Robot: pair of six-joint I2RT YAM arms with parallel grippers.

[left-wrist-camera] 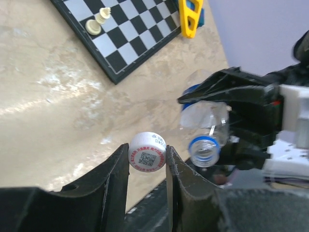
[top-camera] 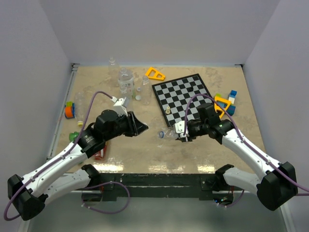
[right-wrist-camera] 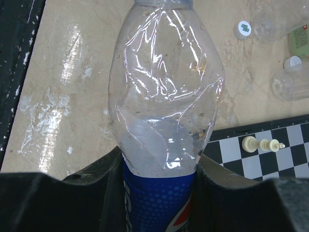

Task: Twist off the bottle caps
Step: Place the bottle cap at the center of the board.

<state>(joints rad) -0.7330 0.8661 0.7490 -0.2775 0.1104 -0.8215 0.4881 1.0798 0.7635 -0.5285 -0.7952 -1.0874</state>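
Observation:
My left gripper (left-wrist-camera: pixel 147 154) is shut on a white bottle cap (left-wrist-camera: pixel 147 151) with a printed code on top, held off the bottle above the table. My right gripper (right-wrist-camera: pixel 159 162) is shut on a crumpled clear bottle with a blue label (right-wrist-camera: pixel 164 96). The bottle's open mouth with its blue ring (left-wrist-camera: pixel 203 151) sits just right of the cap. In the top view the left gripper (top-camera: pixel 144 128) and right gripper (top-camera: pixel 179 134) face each other at the table's front middle, with the bottle (top-camera: pixel 169 133) between them. Another white cap (right-wrist-camera: pixel 243 29) lies on the table.
A chessboard (top-camera: pixel 183 96) with a cream chess piece (top-camera: pixel 167 111) lies behind the right gripper. Clear bottles (top-camera: pixel 125 79) stand at the back. An orange triangle (top-camera: pixel 155 73), coloured blocks (top-camera: pixel 227 104) and a tape roll (top-camera: pixel 70 111) lie around the edges.

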